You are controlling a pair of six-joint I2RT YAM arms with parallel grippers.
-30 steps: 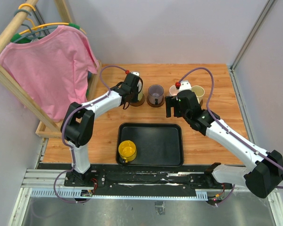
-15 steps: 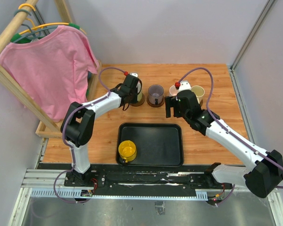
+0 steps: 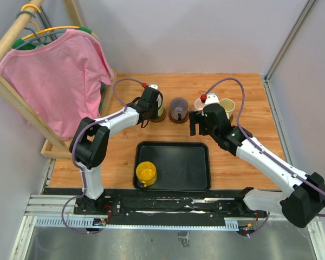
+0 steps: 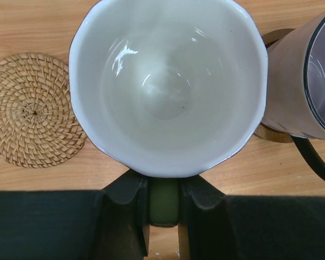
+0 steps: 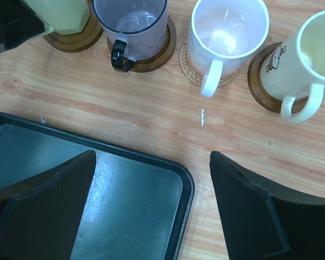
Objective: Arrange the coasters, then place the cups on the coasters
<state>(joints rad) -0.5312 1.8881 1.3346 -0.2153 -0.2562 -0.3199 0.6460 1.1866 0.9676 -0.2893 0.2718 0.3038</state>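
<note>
Yellow cup (image 3: 145, 172) at left end of tray (image 3: 184, 165) (left arm's side); left gripper (image 4: 163, 190) pinches handle of pale green cup (image 4: 168, 81); right gripper (image 5: 151, 157) wide, empty.

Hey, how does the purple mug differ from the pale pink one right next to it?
The purple mug has a black handle; the pale pink mug has a white one. The purple mug stands on a dark wood coaster, the pale pink mug on a woven tan coaster. Both stand upright, empty, handles toward the tray.
</note>
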